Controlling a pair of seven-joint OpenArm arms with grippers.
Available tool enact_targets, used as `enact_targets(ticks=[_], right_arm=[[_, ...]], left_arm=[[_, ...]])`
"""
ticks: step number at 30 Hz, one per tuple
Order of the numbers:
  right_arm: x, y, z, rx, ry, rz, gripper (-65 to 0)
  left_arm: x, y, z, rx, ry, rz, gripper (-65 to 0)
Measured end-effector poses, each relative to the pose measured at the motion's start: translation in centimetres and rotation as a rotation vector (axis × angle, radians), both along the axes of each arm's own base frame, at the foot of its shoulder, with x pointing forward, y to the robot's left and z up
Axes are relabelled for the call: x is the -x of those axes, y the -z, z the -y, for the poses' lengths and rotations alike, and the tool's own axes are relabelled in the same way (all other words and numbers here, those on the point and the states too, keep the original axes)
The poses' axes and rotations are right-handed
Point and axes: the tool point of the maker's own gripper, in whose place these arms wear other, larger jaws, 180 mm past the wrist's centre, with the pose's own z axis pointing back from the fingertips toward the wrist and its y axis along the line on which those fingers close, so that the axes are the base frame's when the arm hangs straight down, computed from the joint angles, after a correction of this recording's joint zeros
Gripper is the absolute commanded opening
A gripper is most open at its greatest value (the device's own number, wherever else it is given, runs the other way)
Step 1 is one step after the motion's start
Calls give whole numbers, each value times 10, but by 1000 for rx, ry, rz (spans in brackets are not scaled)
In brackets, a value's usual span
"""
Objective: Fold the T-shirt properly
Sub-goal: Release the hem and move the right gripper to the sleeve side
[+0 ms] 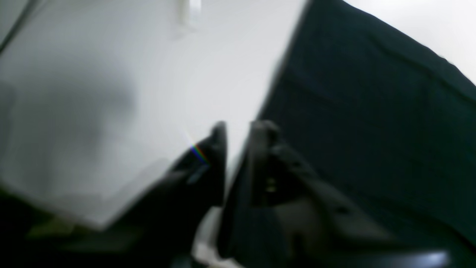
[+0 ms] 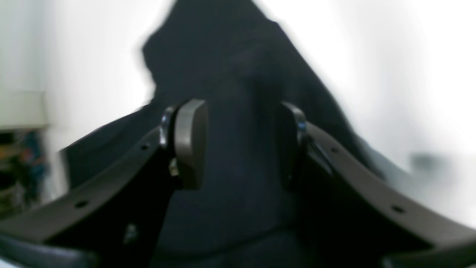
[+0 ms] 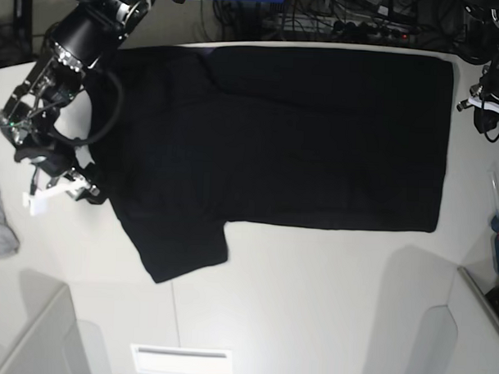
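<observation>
Well, the black T-shirt (image 3: 292,147) is lying spread on the white table (image 3: 311,312), below and between the two pincers. The left pincer (image 1: 237,163) is closed, its tips nearly together (the wrist picture is quite blurred, I must say), and in the base view it stands just beside the shirt's side edge. If it has some cloth between the tips, I cannot tell. The right pincer (image 2: 243,145) is open, with dark fabric visible between its two fingers (image 2: 191,145), and it stands near the opposite side of the shirt.
</observation>
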Motion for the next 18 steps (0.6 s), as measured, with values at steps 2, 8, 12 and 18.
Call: enact_targets(ticks=[2,8,12,18], right_arm=[[-12,9,-8,50,-27,-5,-366],[-50,31,-36,73,-114,-8,-359],[-70,47,-20,54,-75,-53,-357],[-98,54,-20,57,-93,-74,-284]], left_arm=[[-5,1,5,0,27,-6,-650],[-11,1,8,0,37,2,-650],[-14,-3,6,-9,46,9,-650],[-16,-8,0,-31,52,6,-650]])
